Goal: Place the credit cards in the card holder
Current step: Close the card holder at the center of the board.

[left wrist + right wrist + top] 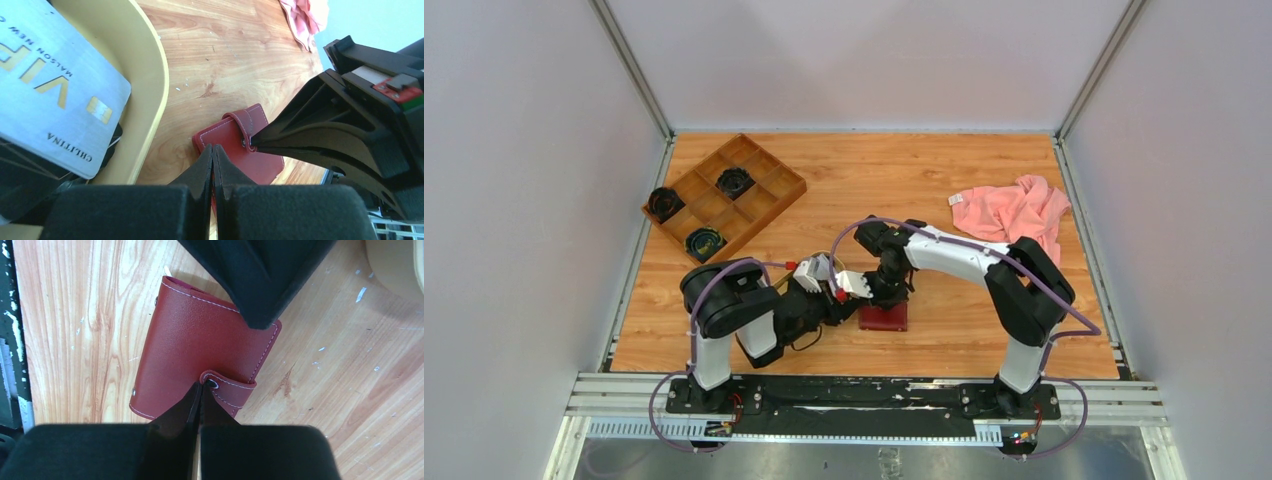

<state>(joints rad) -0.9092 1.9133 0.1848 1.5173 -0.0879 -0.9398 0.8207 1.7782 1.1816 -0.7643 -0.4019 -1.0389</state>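
The dark red card holder (884, 317) lies closed on the table, its snap tab (230, 385) fastened. My left gripper (212, 148) is shut and its tips rest on the holder's (235, 137) near edge; its dark fingers (255, 285) show at the top of the right wrist view. My right gripper (201, 386) is shut with its tips against the tab's snap on the holder (190, 345). Its fingers (310, 135) reach in from the right in the left wrist view. A silver credit card (55, 85) lies in the oval tan tray (150, 75) beside my left gripper.
A brown compartmented wooden box (724, 195) with black round parts stands at the back left. A pink cloth (1014, 210) lies at the back right. The tray's rim (395, 265) is close to the holder.
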